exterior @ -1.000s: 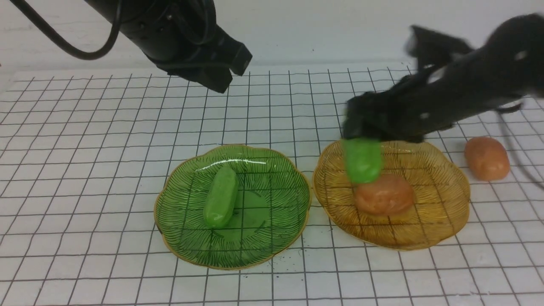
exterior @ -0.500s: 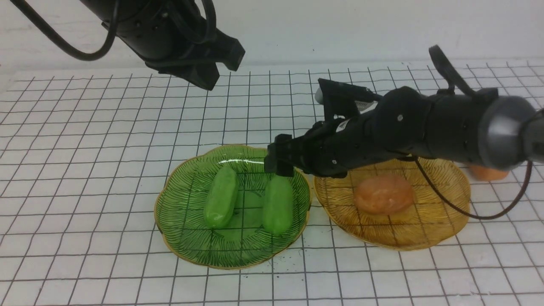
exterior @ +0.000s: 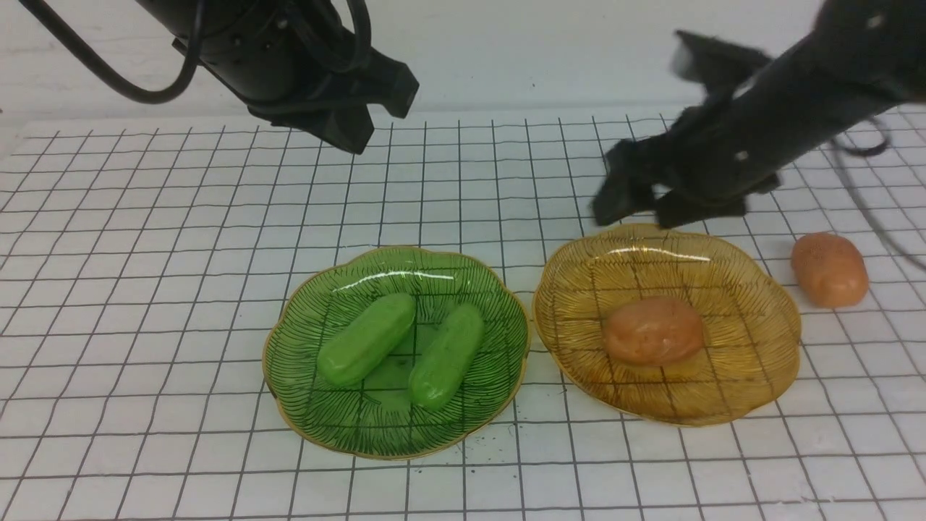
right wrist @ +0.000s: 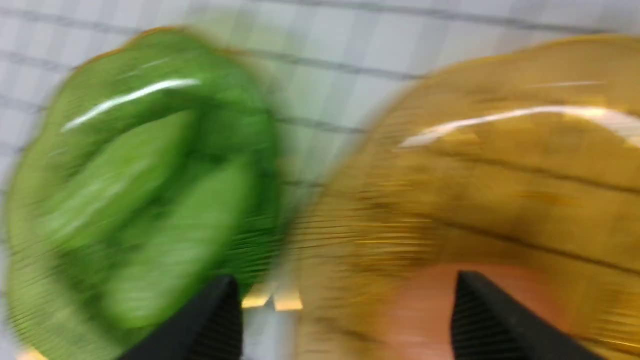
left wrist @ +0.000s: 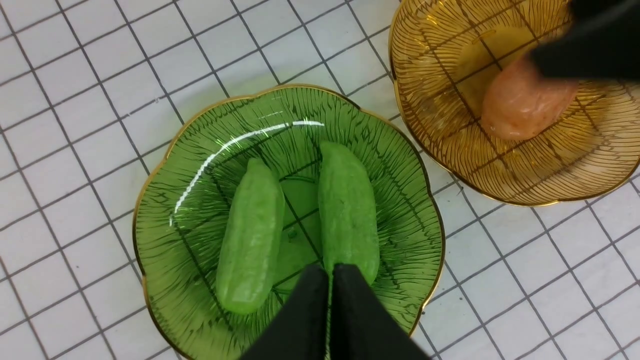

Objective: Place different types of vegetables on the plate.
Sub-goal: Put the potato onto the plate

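two glossy green cucumbers (exterior: 367, 339) on the green plate (exterior: 289, 362); one orange-brown potato (exterior: 653, 331) on the amber plate (exterior: 752, 376). left end effector (left wrist: 330, 270) closed, empty; right end effector (right wrist: 345, 277) spread, empty.

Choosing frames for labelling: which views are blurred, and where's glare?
Right wrist view: heavy motion blur across green plate and amber plate. Front view: sharp, except the smeared right gripper; glare streaks on both plates. Left wrist view: mostly sharp, one glare arc on the green plate.
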`<state>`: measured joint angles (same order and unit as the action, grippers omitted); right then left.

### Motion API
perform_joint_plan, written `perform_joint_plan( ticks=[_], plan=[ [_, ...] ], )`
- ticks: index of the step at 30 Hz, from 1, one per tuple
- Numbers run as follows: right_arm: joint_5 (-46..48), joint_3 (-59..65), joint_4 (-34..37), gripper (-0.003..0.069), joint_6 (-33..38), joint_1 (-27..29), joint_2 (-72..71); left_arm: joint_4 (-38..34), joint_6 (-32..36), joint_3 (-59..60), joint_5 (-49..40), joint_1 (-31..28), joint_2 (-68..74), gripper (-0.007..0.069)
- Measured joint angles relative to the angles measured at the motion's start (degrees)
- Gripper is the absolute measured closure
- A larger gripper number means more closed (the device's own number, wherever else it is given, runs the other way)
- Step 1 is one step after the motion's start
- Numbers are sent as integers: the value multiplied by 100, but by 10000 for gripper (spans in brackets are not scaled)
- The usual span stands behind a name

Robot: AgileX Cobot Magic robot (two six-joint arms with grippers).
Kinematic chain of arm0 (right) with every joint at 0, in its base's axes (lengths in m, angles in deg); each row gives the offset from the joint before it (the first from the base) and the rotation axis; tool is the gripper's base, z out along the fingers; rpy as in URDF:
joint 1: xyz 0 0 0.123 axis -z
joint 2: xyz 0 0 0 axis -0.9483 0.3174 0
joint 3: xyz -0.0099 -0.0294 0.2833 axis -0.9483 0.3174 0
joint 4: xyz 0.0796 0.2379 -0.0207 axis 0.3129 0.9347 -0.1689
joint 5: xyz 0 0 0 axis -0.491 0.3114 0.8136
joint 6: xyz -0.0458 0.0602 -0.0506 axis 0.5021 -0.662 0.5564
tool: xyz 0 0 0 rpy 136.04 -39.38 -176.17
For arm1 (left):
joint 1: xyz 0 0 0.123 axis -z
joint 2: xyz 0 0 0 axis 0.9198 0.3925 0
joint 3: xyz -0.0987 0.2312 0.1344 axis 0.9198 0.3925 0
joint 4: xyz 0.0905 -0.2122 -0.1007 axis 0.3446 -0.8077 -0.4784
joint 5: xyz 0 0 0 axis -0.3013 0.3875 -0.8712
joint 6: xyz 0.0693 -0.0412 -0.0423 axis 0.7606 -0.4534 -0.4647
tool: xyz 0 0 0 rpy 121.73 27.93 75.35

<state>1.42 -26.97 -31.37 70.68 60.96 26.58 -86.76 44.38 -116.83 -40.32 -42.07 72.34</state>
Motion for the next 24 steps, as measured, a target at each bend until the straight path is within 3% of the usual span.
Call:
perform_joint_plan(
  ticks=[2, 3, 4, 5, 6, 9, 11, 15, 22, 24],
  plan=[
    [103, -51, -373, 276, 7, 649, 20, 6, 0, 0, 0, 0, 0, 632],
    [114, -51, -434, 293, 7, 699, 29, 10, 0, 0, 0, 0, 0, 632],
    [145, -56, -619, 359, 2, 1052, 92, 17, 0, 0, 0, 0, 0, 632],
    [148, -56, -641, 368, -3, 1130, 115, 17, 0, 0, 0, 0, 0, 632],
    [149, -56, -760, 434, -86, 1383, 219, 17, 0, 0, 0, 0, 0, 632],
    [-10, -56, -878, 501, -268, 1662, 448, 17, 0, 0, 0, 0, 0, 632],
    [-285, -56, -932, 505, -329, 1763, 629, 17, 0, 0, 0, 0, 0, 632],
    [-743, -56, -1290, 412, -370, 1778, 827, 19, 0, 0, 0, 0, 0, 632],
    [-1032, -56, -1700, 90, -576, 1782, 1193, 24, 0, 0, 0, 0, 0, 632],
    [-1037, -56, -1706, 36, -617, 1782, 1334, 24, 0, 0, 0, 0, 0, 632]
  ],
)
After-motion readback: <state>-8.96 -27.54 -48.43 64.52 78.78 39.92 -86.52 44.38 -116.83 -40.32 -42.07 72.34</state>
